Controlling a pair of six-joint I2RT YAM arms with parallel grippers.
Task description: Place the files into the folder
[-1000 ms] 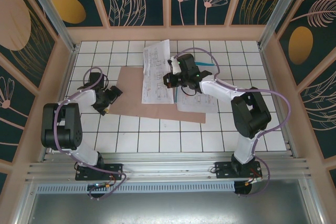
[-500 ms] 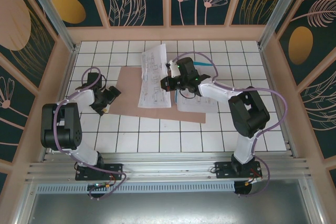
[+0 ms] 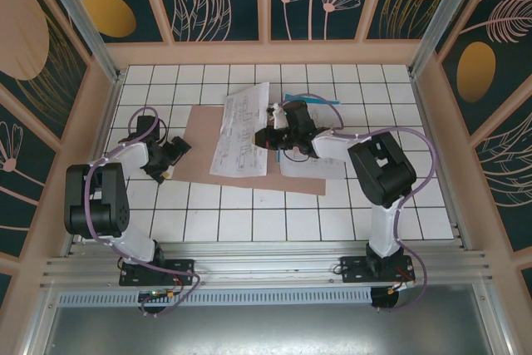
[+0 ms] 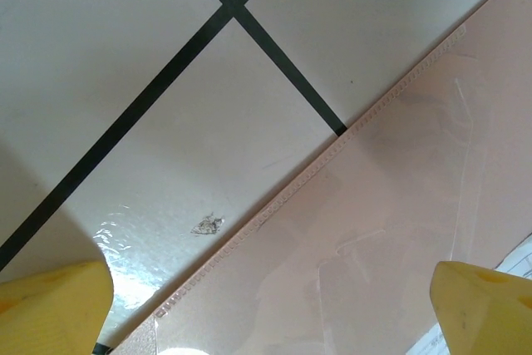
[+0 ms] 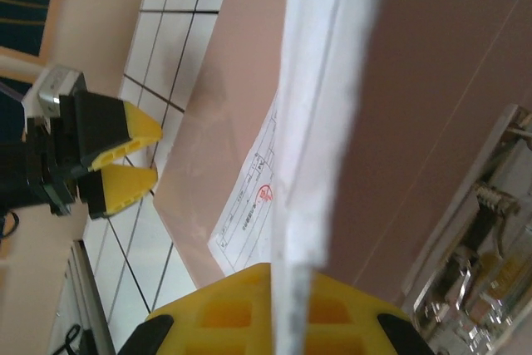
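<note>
The pinkish-brown folder (image 3: 191,143) lies open and flat on the tiled table. A stack of white printed files (image 3: 241,129) rests slanted over its middle. My right gripper (image 3: 271,135) is shut on the stack's right edge. In the right wrist view that paper edge (image 5: 326,114) runs up from between the yellow fingers (image 5: 224,313) of the right gripper (image 5: 287,309), over the folder (image 5: 432,81). Another white sheet (image 3: 314,162) lies to the right, and a teal sheet (image 3: 314,99) peeks out behind the arm. My left gripper (image 3: 171,155) (image 4: 266,322) stands open astride the folder's left edge (image 4: 399,205).
A metal clip mechanism (image 5: 478,276) sits on the folder's inner face beside my right fingers. My left gripper (image 5: 112,160) shows at the folder's far edge. Wooden walls (image 3: 266,51) fence the tiled surface on three sides.
My right gripper has carried the white sheets leftward and nearer, so they now lie lower over the folder's middle. The left arm has stayed put.
</note>
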